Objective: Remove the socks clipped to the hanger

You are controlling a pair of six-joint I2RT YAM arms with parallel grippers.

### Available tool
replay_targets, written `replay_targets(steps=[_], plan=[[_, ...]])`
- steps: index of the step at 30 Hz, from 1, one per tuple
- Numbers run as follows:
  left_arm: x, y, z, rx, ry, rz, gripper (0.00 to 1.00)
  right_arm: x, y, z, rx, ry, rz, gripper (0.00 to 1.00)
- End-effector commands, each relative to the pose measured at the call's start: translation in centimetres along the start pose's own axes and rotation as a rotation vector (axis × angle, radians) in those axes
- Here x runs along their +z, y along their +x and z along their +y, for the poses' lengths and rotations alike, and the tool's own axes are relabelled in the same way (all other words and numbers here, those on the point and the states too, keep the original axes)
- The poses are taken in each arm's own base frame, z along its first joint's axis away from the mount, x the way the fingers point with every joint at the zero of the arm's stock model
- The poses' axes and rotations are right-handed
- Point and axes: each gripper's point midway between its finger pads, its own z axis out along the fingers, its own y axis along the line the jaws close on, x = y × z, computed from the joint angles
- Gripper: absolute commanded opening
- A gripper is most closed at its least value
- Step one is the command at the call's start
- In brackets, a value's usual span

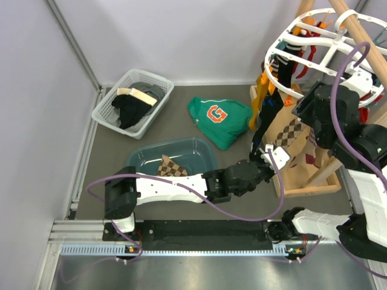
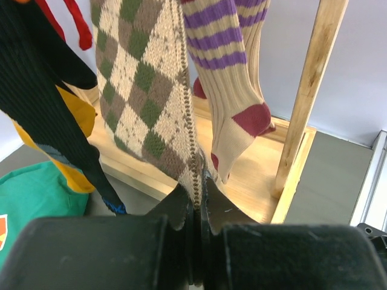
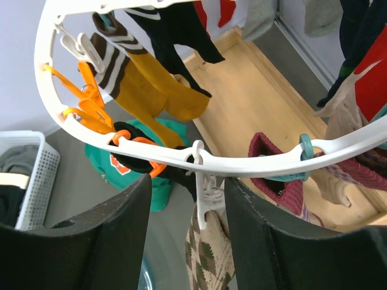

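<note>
Pulling now, we risk stretching the argyle sock (image 2: 151, 90) clipped to the hanger (image 3: 242, 164): left gripper (image 2: 196, 196) clenches its lower end, while right gripper (image 3: 187, 187) straddles the clip (image 3: 205, 194), jaws apart, unpressed.

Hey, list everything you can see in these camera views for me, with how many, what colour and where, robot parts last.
White plastic oval drying hanger: one, white with orange and teal clips, on the stand.
Wooden pole stand: one, pale wood, table's right.
Hanging fabric socks: several, count unclear; argyle, mustard, black, purple-striped, maroon; clipped to hanger.
Loose tan-brown argyle sock: one, inside tub.
Teal plastic tub: one, table centre.
White mesh basket: one, holding dark clothes, far left.
Green sweatshirt with orange G: one, behind tub.
Left gripper: one, black, shut on hanging argyle sock.
Right gripper: one, black, open around a white clip.
</note>
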Motion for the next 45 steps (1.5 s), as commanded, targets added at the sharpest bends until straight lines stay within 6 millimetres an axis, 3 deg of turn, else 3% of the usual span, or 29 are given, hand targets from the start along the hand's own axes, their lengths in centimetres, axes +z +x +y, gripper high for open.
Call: replay_targets(steps=[1, 10, 13, 15, 17, 20, 26, 45], plan=[[0.1, -2.2, -0.3, -0.029, -0.007, -0.054, 0.00, -1.5, -2.4, 0.1, 0.062, -0.055, -0.061, 0.51], [0.2, -2.1, -0.8, -0.027, -0.001, -0.050, 0.00, -1.7, -1.6, -0.3, 0.076, -0.067, -0.048, 0.51], [0.2, -2.1, -0.8, -0.025, -0.005, -0.049, 0.00, -2.1, -1.4, 0.8, 0.084, -0.147, -0.037, 0.36], [0.2, -2.2, -0.8, -0.024, -0.005, -0.050, 0.00, -2.5, -1.7, 1.5, 0.112, -0.199, -0.045, 0.39], [0.2, -2.3, -0.7, -0.024, -0.006, -0.053, 0.00, -2.5, -1.4, 0.6, 0.110, -0.155, -0.038, 0.48], [0.1, -2.3, -0.7, -0.019, -0.004, -0.051, 0.00, -1.9, -1.0, -0.2, 0.086, -0.093, -0.028, 0.49], [0.0, -2.5, -0.8, -0.015, 0.002, -0.054, 0.00, -1.0, 0.5, -0.5, 0.067, -0.054, -0.006, 0.49], [-0.4, -3.2, -1.5, 0.015, 0.007, -0.065, 0.00, 1.3, 1.5, 0.5, 0.032, 0.010, -0.008, 0.49]])
